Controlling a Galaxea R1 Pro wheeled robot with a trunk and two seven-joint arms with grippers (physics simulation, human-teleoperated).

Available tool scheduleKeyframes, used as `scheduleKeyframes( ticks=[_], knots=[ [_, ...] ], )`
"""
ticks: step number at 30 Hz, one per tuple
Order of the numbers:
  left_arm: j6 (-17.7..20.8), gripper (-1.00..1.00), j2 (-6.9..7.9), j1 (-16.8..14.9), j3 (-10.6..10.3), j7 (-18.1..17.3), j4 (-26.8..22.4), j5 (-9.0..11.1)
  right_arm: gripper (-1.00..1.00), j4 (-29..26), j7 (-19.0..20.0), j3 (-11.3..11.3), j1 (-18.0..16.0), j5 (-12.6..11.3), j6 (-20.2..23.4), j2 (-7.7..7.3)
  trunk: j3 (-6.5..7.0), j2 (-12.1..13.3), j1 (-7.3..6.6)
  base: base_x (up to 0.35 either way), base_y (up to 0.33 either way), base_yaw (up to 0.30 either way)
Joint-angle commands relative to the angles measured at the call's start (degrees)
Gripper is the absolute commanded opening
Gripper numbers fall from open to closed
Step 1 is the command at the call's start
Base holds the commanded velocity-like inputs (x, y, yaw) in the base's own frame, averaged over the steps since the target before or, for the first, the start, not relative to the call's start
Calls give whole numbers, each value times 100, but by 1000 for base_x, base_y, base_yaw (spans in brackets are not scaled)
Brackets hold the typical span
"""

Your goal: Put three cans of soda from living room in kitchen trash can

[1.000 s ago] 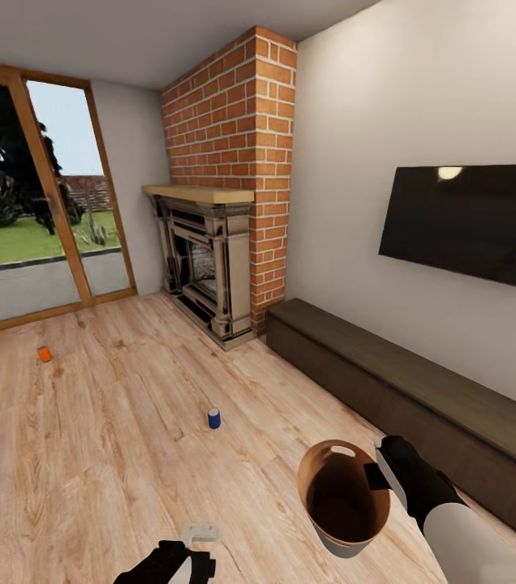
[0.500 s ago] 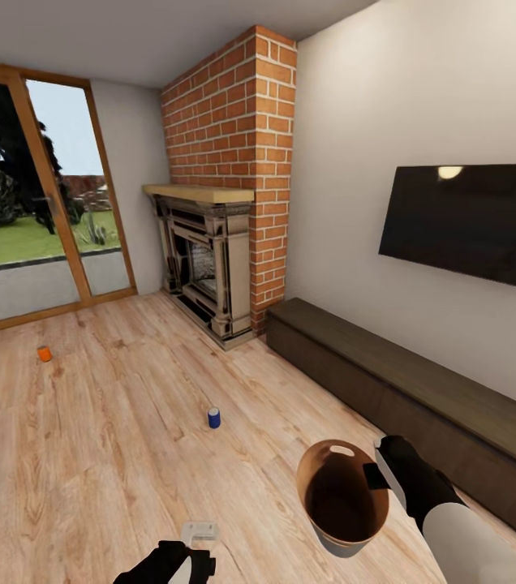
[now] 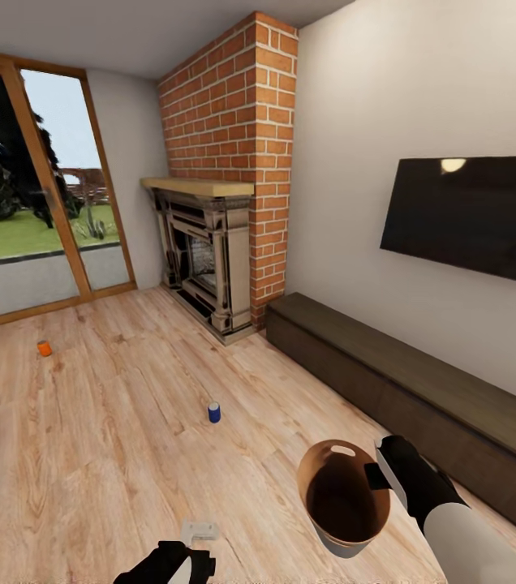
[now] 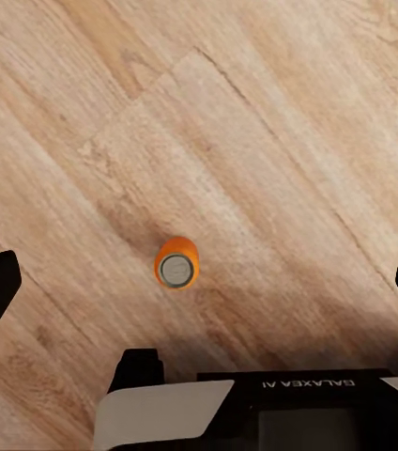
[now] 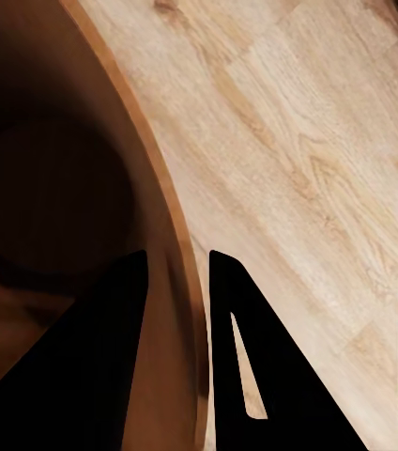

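The tash can point(image 3: 315, 477), coppery inside and grey outside, hangs low at the right with my right gripper point(image 3: 376, 472) shut on its rim; the right wrist view shows both fingers point(image 5: 114, 319) pinching the brown wall point(image 5: 39, 103). On the plank floor ahead stands a dark blue can of soda point(image 3: 214, 413), and an orange one point(image 3: 44, 348) stands farther off to the left near the glass door. My left gripper point(image 4: 204, 282) is open, fingers spread wide, directly above another upright orange can point(image 4: 176, 264) on the floor. In the head view the left arm point(image 3: 173, 564) sits at the lower edge.
A red-brick fireplace point(image 3: 209, 243) stands ahead. A long dark low cabinet point(image 3: 388, 381) runs along the right wall under a wall TV point(image 3: 473, 215). A wood-framed glass door point(image 3: 31, 203) is at the far left. Open wood floor lies between me and the cans.
The whole head view has shifted slightly, so the camera moved. Both arms and the bin keep the same places in the view, while the cans shift slightly up with the room.
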Motion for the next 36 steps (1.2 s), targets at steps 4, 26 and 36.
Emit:
scheduleKeyframes(
  ticks=[4,26,36],
  knots=[
    [0,100,0,0,0,-4,0,0,-100,-2,18,-3,-3,-46,-5,-8,-36,-1,0,0,0,0],
    [-1,100,4,-4,37,-10,-8,0,-100,4,18,-3,-3,-46,-5,14,-473,-522,285,0,0,0],
    [8,100,7,-8,43,-14,-8,2,-100,-14,20,-3,-3,-40,-2,-17,-745,-923,505,0,0,0]
  ],
)
